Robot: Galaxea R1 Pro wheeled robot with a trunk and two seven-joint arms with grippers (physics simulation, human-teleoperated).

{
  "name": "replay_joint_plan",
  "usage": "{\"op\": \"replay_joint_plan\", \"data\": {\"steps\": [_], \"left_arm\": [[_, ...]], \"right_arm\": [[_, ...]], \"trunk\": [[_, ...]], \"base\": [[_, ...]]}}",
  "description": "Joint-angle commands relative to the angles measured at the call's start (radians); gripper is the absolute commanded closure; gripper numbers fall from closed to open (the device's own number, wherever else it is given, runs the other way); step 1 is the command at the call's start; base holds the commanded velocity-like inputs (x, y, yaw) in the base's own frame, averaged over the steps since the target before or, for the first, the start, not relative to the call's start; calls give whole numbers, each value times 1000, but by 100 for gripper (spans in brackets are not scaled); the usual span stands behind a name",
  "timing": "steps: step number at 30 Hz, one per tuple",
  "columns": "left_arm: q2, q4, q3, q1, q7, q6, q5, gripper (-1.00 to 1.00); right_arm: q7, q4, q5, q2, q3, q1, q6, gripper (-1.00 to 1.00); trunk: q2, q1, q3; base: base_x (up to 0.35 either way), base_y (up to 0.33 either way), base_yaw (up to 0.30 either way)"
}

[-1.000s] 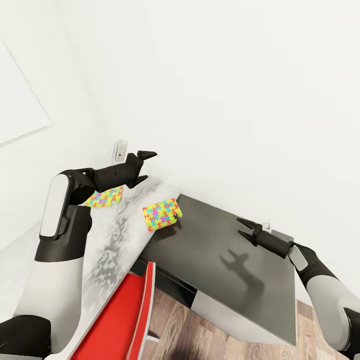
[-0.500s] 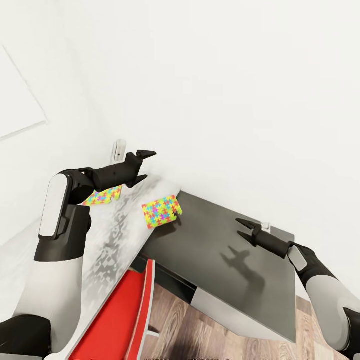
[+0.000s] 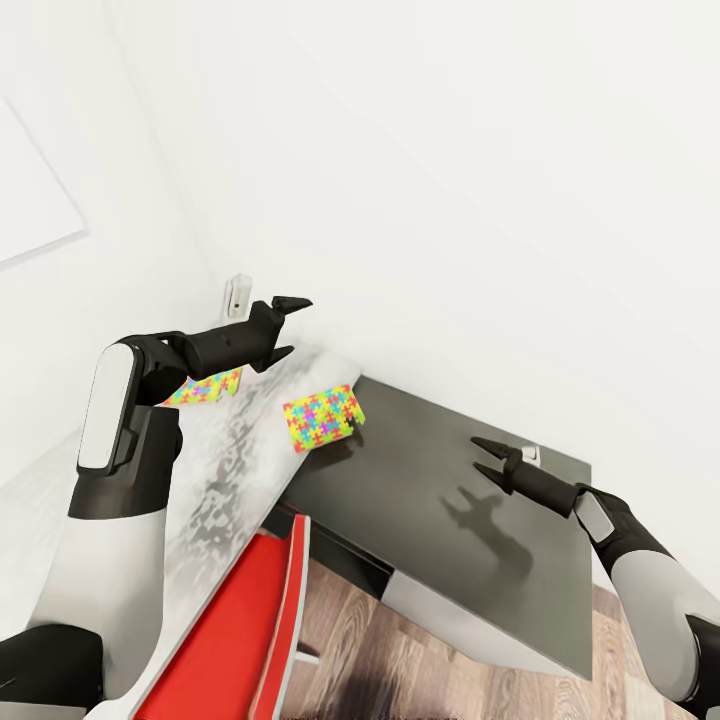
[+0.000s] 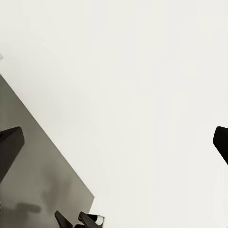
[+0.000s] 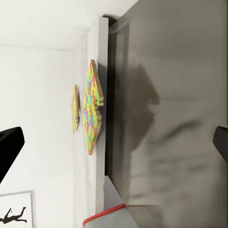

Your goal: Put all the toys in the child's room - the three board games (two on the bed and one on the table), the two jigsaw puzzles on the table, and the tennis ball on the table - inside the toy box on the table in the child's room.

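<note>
Two jigsaw puzzles lie on the pale grey table [image 3: 230,470]. One puzzle [image 3: 322,417] overhangs the table's end, and the other [image 3: 205,386] is partly behind my left forearm. My left gripper [image 3: 283,325] hovers open above that end of the table, empty. My right gripper [image 3: 487,460] is open and empty over the lower dark-topped cabinet [image 3: 450,520]. In the right wrist view both puzzles [image 5: 92,114] [image 5: 75,108] show edge-on beyond the table's edge [image 5: 102,85]. The toy box, board games and tennis ball are out of view.
A red chair [image 3: 240,630] stands tucked against the table's near side. White walls close in behind the table and cabinet, with a socket [image 3: 238,295] near my left gripper. Wooden floor [image 3: 400,670] shows below the cabinet.
The whole view has shifted slightly, so the camera has moved. Both grippers stay open and hold nearly the same places in the head view, while the table and cabinet sit slightly higher in it.
</note>
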Motion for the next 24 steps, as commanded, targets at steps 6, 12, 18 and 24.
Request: {"op": "replay_joint_plan", "data": {"steps": [6,12,18,24], "left_arm": [[-1,-1,1,-2,10,0,9,-100],[0,0,1,-1,11,0,9,-100],[1,-1,1,0,11,0,9,-100],[1,-1,1,0,11,0,9,-100]], "right_arm": [[1,1,-2,0,-3,-1,6,-100],[0,1,-2,-1,-3,-1,6,-100],[2,1,-2,-1,-4,-1,6,-100],[3,1,-2,-1,-4,-1,6,-100]], "trunk": [[-2,0,-11],[-2,0,-21],[-2,0,-26],[-2,0,-27]], "base": [[0,0,0],[0,0,0],[0,0,1],[0,0,95]]}}
